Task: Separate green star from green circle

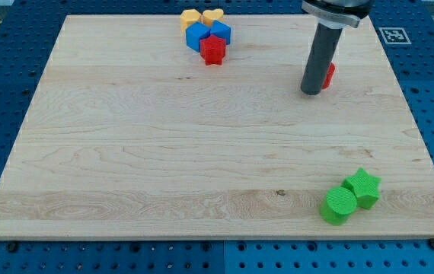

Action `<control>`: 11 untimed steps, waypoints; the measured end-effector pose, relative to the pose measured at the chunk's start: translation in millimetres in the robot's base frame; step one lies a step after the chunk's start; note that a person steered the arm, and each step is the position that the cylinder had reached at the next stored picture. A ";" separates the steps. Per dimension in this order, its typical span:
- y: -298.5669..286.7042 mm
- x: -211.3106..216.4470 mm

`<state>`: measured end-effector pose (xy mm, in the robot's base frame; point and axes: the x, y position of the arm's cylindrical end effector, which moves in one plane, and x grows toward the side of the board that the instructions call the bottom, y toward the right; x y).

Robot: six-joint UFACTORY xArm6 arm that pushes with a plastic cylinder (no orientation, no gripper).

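The green star (365, 186) lies near the board's bottom right corner. The green circle (339, 205) touches it on its lower left side. My tip (310, 92) is far above them, in the upper right part of the board, right next to a red block (328, 75) that the rod mostly hides.
A cluster sits at the view's top centre: a yellow block (191, 17), a yellow heart (213, 16), two blue blocks (198, 36) (221, 31) and a red star (212, 50). The wooden board (164, 137) lies on a blue pegboard.
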<state>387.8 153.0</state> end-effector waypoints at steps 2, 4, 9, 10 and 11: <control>18.7 -14.3; 27.1 -47.7; 71.1 -66.7; 43.6 -73.3; 47.7 -105.5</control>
